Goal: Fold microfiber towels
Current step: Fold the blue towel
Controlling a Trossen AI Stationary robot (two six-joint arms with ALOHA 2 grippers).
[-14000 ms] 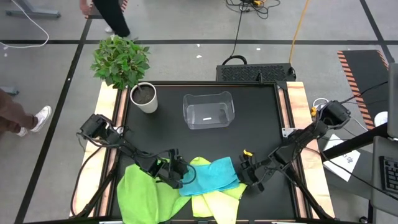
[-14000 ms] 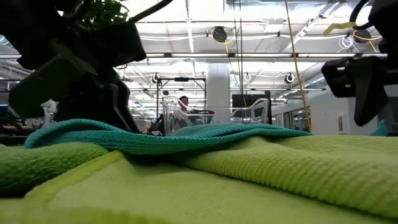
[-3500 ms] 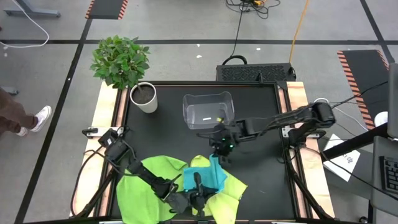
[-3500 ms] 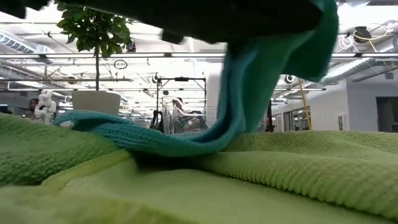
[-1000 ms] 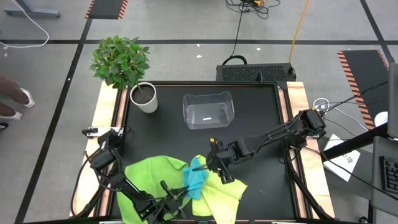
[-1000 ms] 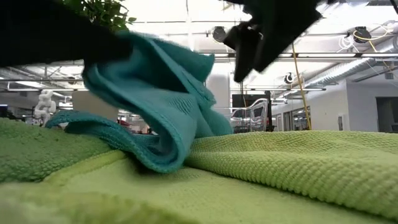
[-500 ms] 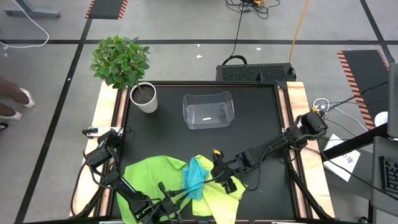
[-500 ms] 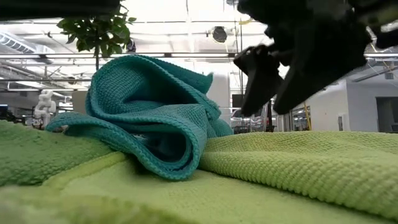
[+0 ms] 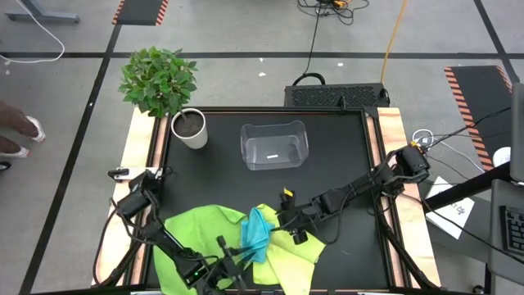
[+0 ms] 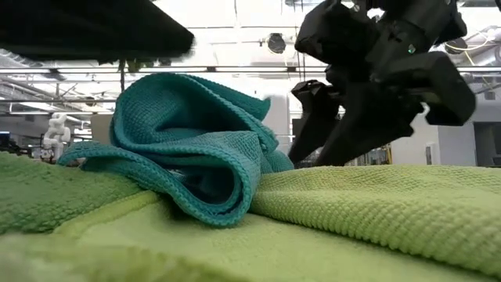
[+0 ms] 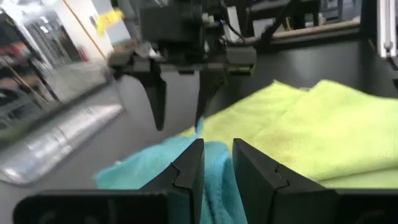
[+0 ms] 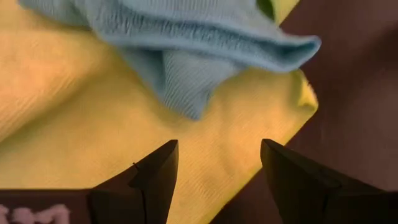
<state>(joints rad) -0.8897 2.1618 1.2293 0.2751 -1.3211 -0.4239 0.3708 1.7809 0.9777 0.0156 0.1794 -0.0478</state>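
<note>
High view: you are seeing a potted plant (image 9: 187,124) and clear bin (image 9: 273,146) sitting far from the towels; the turquoise towel (image 9: 256,232) is lying bunched between green towel (image 9: 193,236) and yellow-green towel (image 9: 288,256) on the black table (image 9: 344,156).
Low view: the turquoise heap is blocking your view of the room.
Left wrist view: your left gripper (image 11: 216,163) is hovering narrowly parted, empty.
Right wrist view: your right gripper (image 12: 217,165) is spreading wide, empty, over yellow-green cloth.

Turquoise towel (image 9: 256,235) on pale yellow-green towel (image 9: 299,256), bright green towel (image 9: 192,238); black table (image 9: 344,164).

Nubby woven turquoise towel (image 10: 196,149), waffle-textured pale yellow-green towel (image 10: 376,211), matt black table (image 9: 344,156), clear glossy plastic bin (image 9: 273,145)
</note>
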